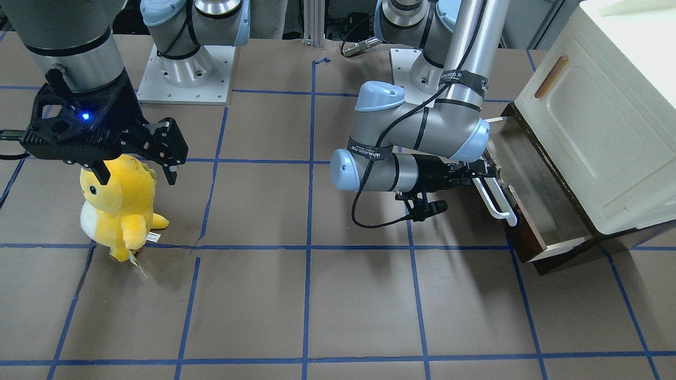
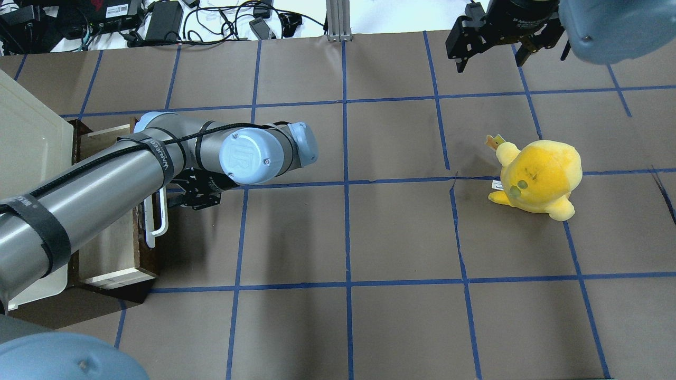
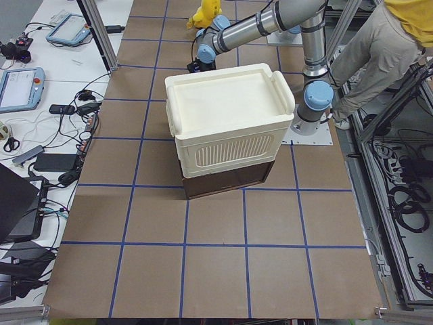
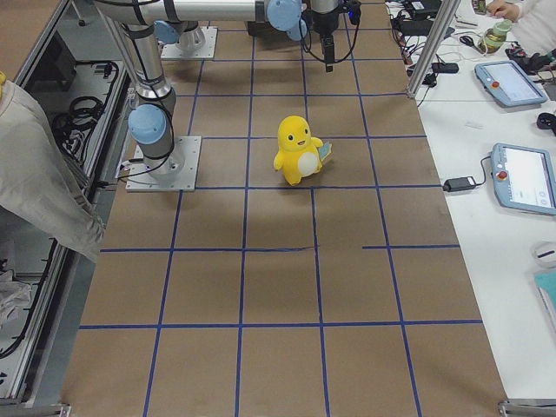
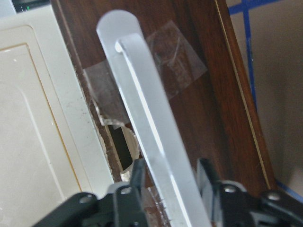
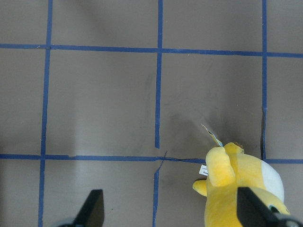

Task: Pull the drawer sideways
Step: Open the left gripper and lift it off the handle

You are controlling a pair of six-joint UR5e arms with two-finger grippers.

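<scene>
The drawer (image 1: 528,179) has a dark brown front, a pale inside and a white bar handle (image 1: 494,198). It stands partly pulled out from under the cream cabinet (image 1: 597,121). My left gripper (image 1: 478,174) is at the handle. In the left wrist view the handle (image 5: 151,123) runs between the two fingers (image 5: 137,184), which are opening around it in front of the brown drawer front (image 5: 208,104). From overhead the drawer (image 2: 113,248) shows under my left arm. My right gripper (image 1: 136,166) hangs open and empty above the table, far from the drawer.
A yellow plush toy (image 1: 119,203) stands just below my right gripper; it also shows in the right wrist view (image 6: 241,184). Blue tape lines grid the brown table. Both arm bases (image 1: 185,74) sit at the robot's edge. A person (image 3: 379,47) stands beside the table.
</scene>
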